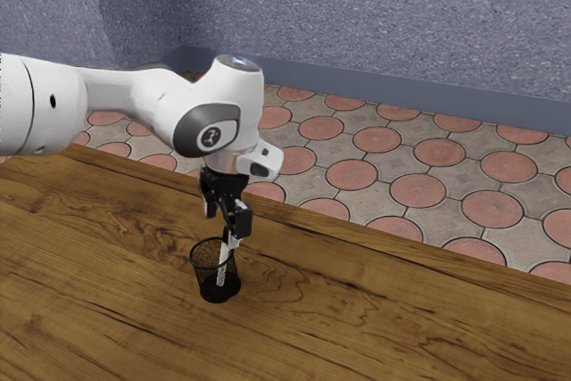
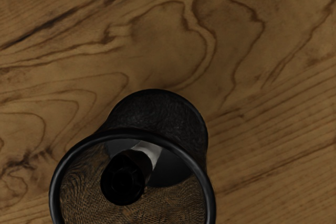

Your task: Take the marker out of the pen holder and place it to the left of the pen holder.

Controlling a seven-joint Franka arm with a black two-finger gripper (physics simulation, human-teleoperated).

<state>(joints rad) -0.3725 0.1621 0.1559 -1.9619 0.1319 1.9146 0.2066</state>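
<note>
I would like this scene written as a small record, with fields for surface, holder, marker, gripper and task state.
surface: wooden table
holder: black mesh pen holder, upright
marker: white body, black upper end; marker leaning inside the holder
gripper: black gripper, open, over the holder
task state: marker not yet taken out

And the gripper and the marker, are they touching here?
Cannot tell. In the exterior view, one fingertip of the open gripper meets the outline of the marker near its top, but that could be mere overlap; the wrist view doesn't settle it.
</note>
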